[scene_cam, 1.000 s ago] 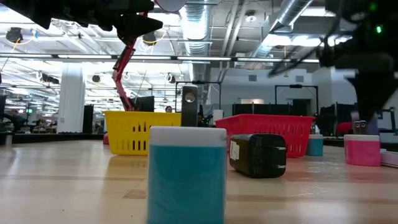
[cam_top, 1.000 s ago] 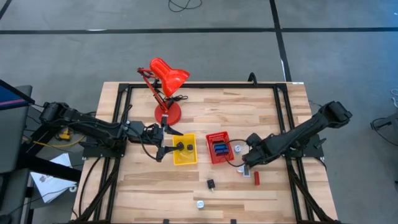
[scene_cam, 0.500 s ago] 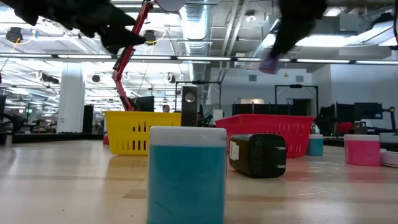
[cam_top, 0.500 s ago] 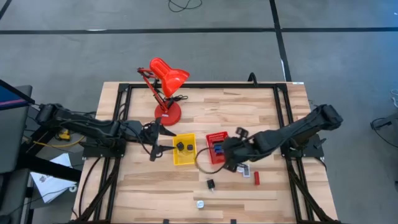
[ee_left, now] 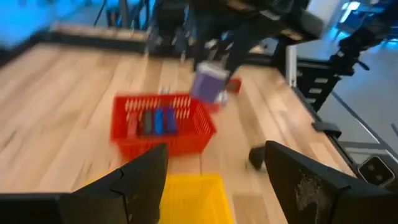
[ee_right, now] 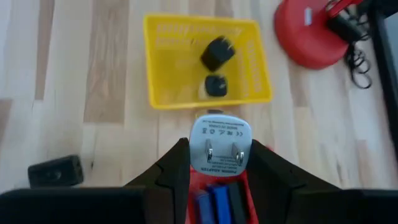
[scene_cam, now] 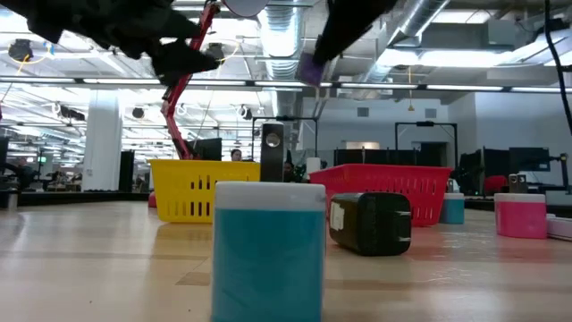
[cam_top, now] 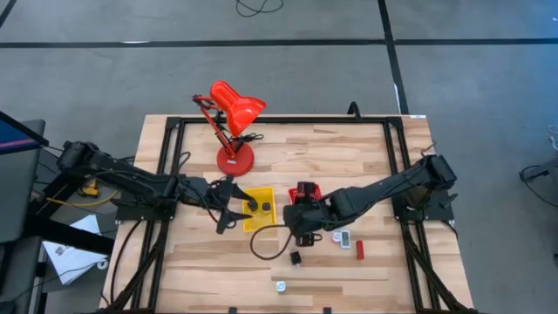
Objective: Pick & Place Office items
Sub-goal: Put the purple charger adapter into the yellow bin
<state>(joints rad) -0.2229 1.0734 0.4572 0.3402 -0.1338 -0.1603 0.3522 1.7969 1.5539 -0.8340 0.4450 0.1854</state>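
Plug adapter (ee_right: 220,144), white, sat clamped between the right hand's (ee_right: 217,163) fingers at centre frame, above the red tray (cam_top: 303,194) near the yellow tray (ee_right: 155,62). It looked light, rigid and smooth, best pinched across its flat sides. Its face carried small printed marks, too fine to read. Left hand (ee_left: 214,180) hung open, empty, lower frame.

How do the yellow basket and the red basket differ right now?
The yellow basket holds two black plugs; the red basket holds upright blue pieces. The right gripper, shut on a white plug, hangs over the red basket, not the yellow. Both are mesh-walled and sit side by side.
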